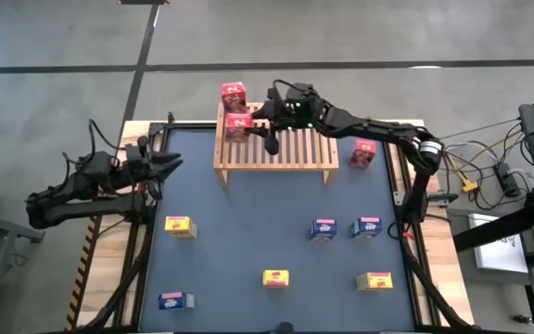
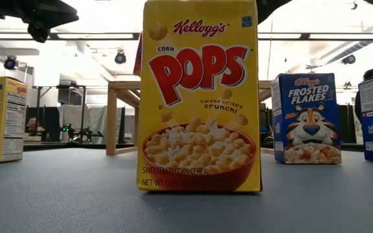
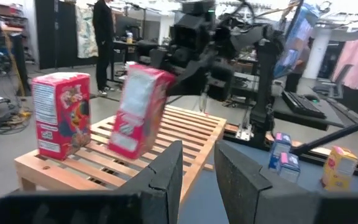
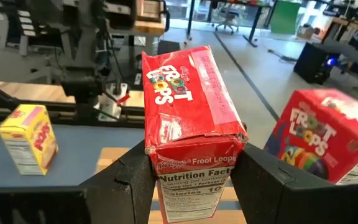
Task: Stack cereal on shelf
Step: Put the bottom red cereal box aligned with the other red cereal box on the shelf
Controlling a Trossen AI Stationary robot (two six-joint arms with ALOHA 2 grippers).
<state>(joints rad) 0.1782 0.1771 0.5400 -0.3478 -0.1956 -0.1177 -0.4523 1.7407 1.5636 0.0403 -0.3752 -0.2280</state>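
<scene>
The shelf [image 1: 295, 148] is a light wooden slatted rack at the table's far side. One red cereal box [image 1: 234, 95] stands upright on its far left corner. My right gripper [image 1: 256, 119] reaches over the shelf from the right, shut on a second red box [image 3: 138, 112], which is tilted just above the slats. A third red box [image 1: 363, 154] stands on the table right of the shelf. My left gripper [image 1: 170, 162] waits at the table's left edge, its fingers slightly apart with nothing between them. My right gripper pinches the red box between its two fingers on two opposite faces [image 4: 157, 168], beside the nutrition panel that faces the wrist. The fingers come about level from the table's right. The box is tilted; whether its lower edge [image 3: 124, 148] touches the slats I cannot tell.
Blue boxes [image 1: 323, 228] [image 1: 366, 226] [image 1: 174, 300] and yellow boxes [image 1: 179, 225] [image 1: 275, 277] [image 1: 375, 280] stand scattered on the near half of the dark mat. The shelf's right half is bare slats. People stand in the room beyond the table.
</scene>
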